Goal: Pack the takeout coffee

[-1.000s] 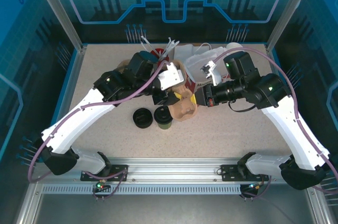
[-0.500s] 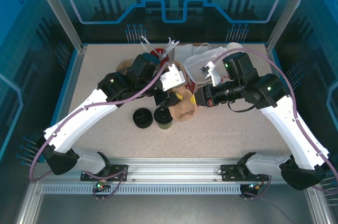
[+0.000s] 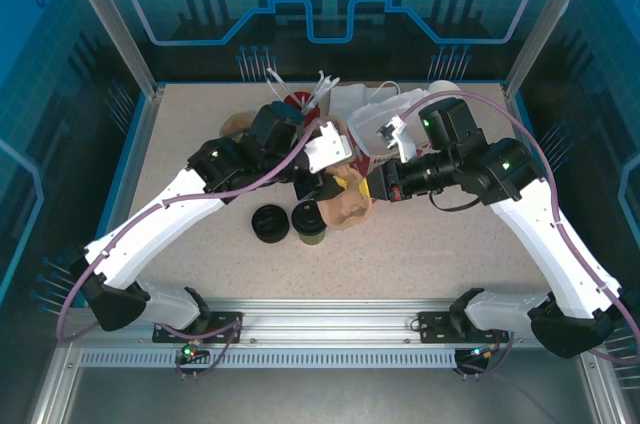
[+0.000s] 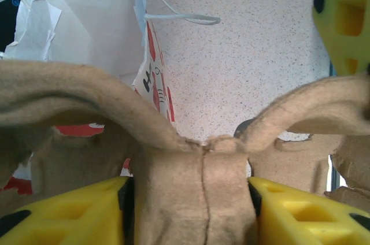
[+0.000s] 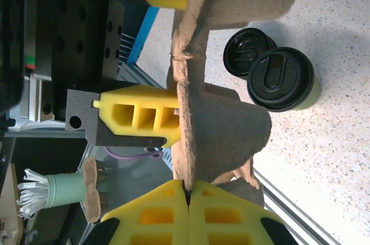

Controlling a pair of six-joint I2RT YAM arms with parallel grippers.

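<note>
The takeout coffee [image 3: 312, 225], a small olive-green cup with a black lid [image 5: 281, 78], stands on the table just in front of both grippers, apart from them. Above it hangs a brown pulp cup carrier [image 3: 347, 199], held from both sides. My left gripper [image 3: 327, 182] [image 4: 191, 199] is closing on the carrier's centre post [image 4: 203, 193], with one yellow finger [image 4: 300, 210] pressed against each side. My right gripper [image 3: 373, 187] [image 5: 186, 186] is shut on the carrier's thin rim [image 5: 188, 135].
A low stack of black lids [image 3: 268, 224] [image 5: 248, 50] sits left of the coffee. A white paper bag [image 3: 372, 116] [image 4: 81, 19] with red print lies open behind the carrier. A cup of stirrers [image 3: 300, 96] and a white cup [image 3: 441, 90] stand at the back edge.
My left arm has shifted slightly to the right and its jaws have narrowed onto the carrier's centre post. The right arm, the coffee and the lids have stayed put.
</note>
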